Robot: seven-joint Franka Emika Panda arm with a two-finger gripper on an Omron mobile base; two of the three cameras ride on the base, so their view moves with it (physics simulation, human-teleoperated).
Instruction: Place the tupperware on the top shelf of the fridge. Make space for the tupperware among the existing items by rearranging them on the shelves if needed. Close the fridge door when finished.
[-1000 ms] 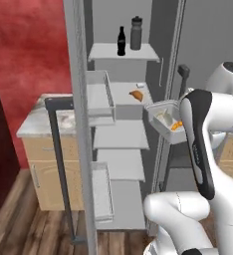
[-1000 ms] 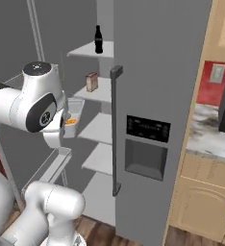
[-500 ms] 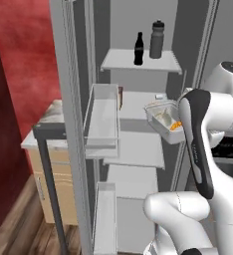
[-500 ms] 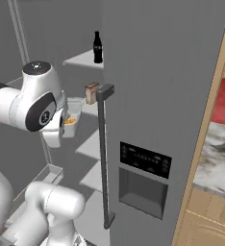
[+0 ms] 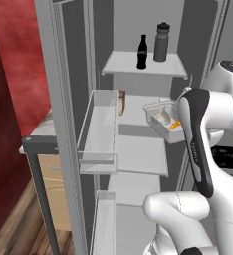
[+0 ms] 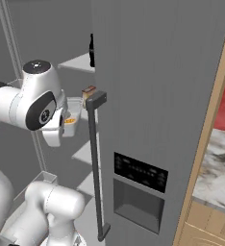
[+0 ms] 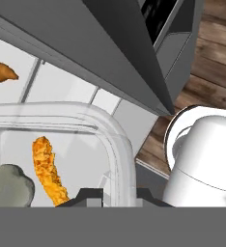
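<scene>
In the left base view, the open door (image 5: 63,124) stands at far left, its inner bin (image 5: 96,134) jutting toward the shelves so the fridge (image 5: 138,89) interior is exposed for loading. Next, a small carton (image 5: 122,101) sits at the left edge of the second shelf (image 5: 138,112), one level below the target. Above it, the top shelf (image 5: 148,67) carries two upright containers side by side: one dark cola bottle (image 5: 142,52) and, just to its right, one taller grey bottle (image 5: 161,42), parked near the middle and likely to crowd the space the container needs. Further right, the tupperware (image 5: 163,119) hangs in the air in front of the second shelf, tilted slightly and not yet lifted to the top shelf. The end effector (image 7: 112,195) is clenched on its rim, the wall pinched between the two fingertips, a hold that appears chosen to keep the contents level during the lift. In the hand view the tub holds one long orange piece (image 7: 47,169) and one grey lump (image 7: 8,185); one croissant (image 7: 1,72) lies on a shelf beyond. In the right base view the second, closed door (image 6: 153,96) with its bar handle (image 6: 96,163) screens most of the interior.
</scene>
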